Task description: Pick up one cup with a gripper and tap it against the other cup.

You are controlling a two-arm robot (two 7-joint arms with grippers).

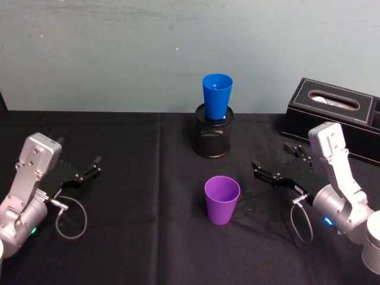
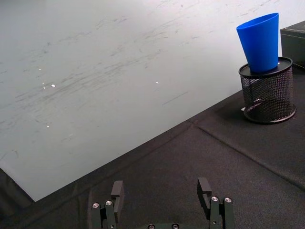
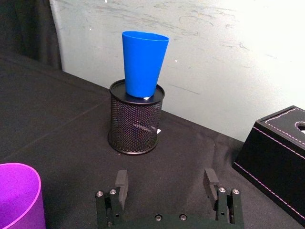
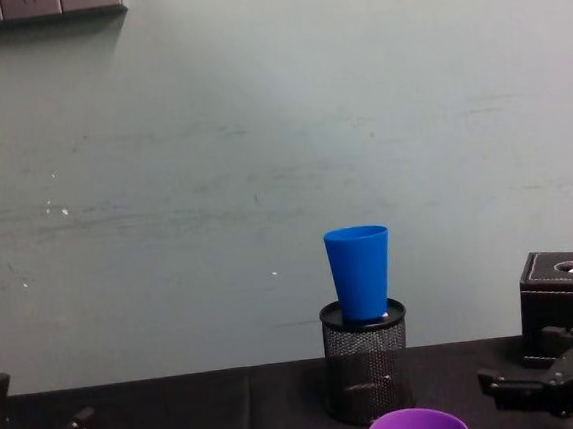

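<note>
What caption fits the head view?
Purple cup stands untouched; blue cup sits on mesh holder; both open grippers, left and right, wait apart.

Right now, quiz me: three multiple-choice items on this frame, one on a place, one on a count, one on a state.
1. Where does the blue cup sit?
A. flat on the cloth
B. on the mesh pen holder
C. on the tissue box

2. How many cups are in view?
A. one
B. two
C. three

3. What state is the right gripper in?
A. open, empty
B. shut on purple cup
C. shut on blue cup

Answers: 1 B, the cup's base sits on the holder's flat top. 2 B, blue cup plus purple cup. 3 A, fingers apart, beside the purple cup.
</note>
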